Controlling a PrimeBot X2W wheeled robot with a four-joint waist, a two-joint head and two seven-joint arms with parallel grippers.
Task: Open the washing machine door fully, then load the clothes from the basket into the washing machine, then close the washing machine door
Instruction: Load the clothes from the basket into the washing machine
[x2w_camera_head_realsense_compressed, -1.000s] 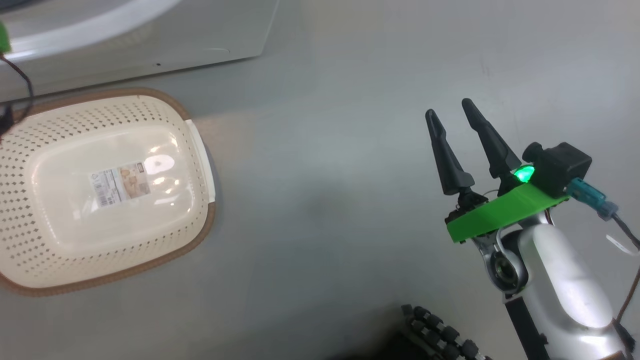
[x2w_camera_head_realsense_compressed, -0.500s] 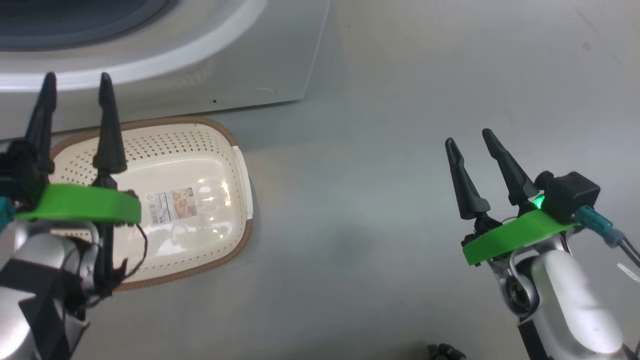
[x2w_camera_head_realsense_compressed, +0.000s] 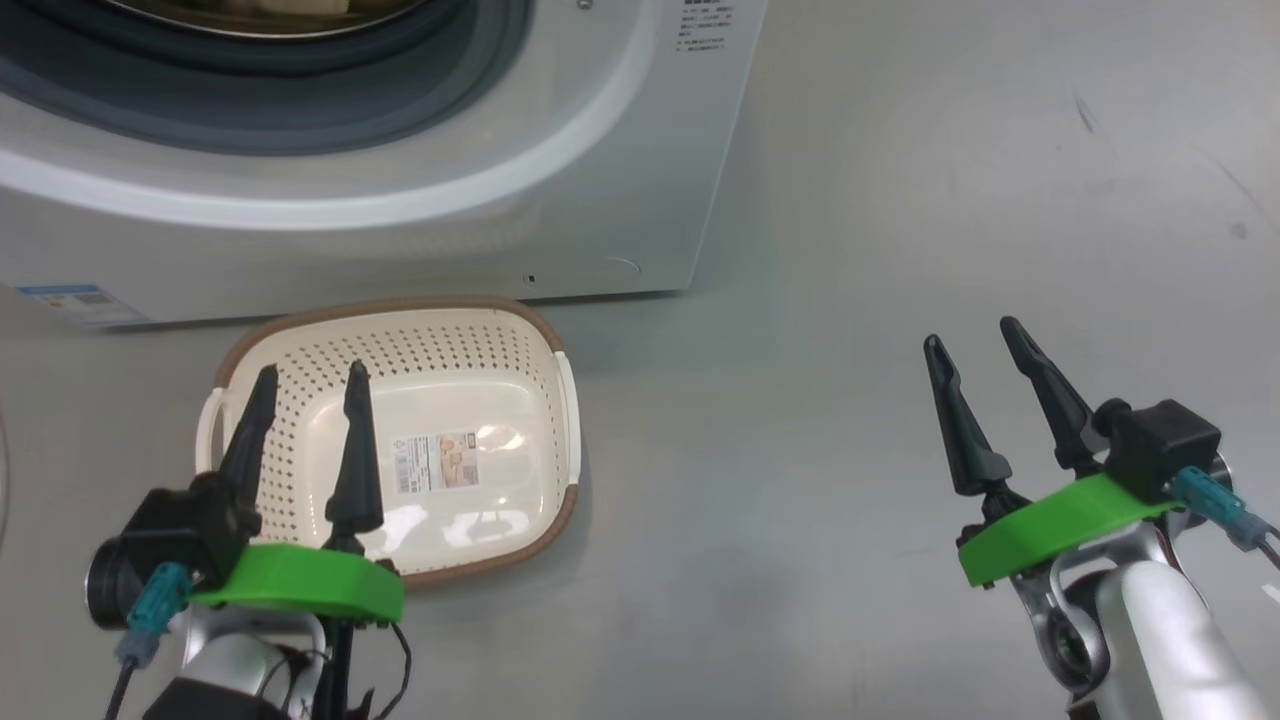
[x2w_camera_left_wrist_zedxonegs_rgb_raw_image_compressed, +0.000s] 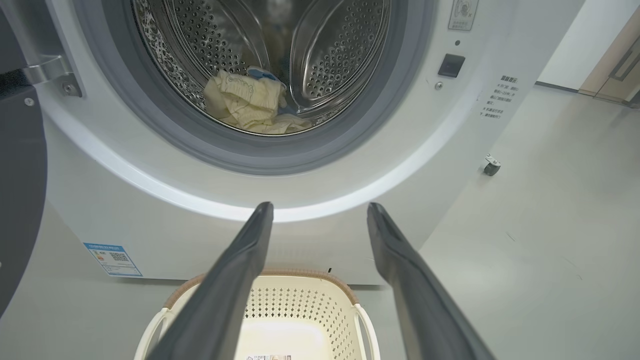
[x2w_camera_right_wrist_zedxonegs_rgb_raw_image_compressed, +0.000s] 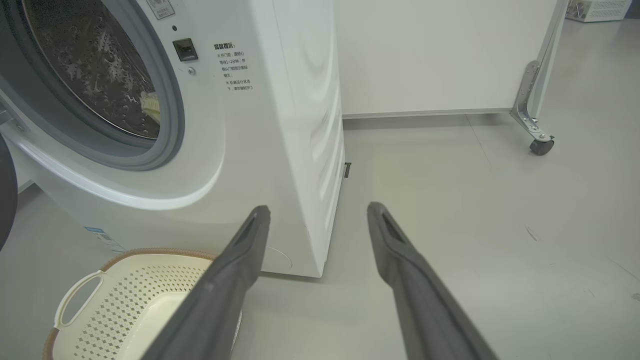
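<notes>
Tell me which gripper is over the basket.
The left gripper: in the head view it overlaps the basket, while the right gripper is over the floor.

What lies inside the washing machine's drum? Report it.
Crumpled pale yellow fabric clothes with blue trim lie low in the perforated steel drum. Anything beneath the pile is covered.

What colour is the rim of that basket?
Brown, around the cream basket; clearest in the head view.
</notes>
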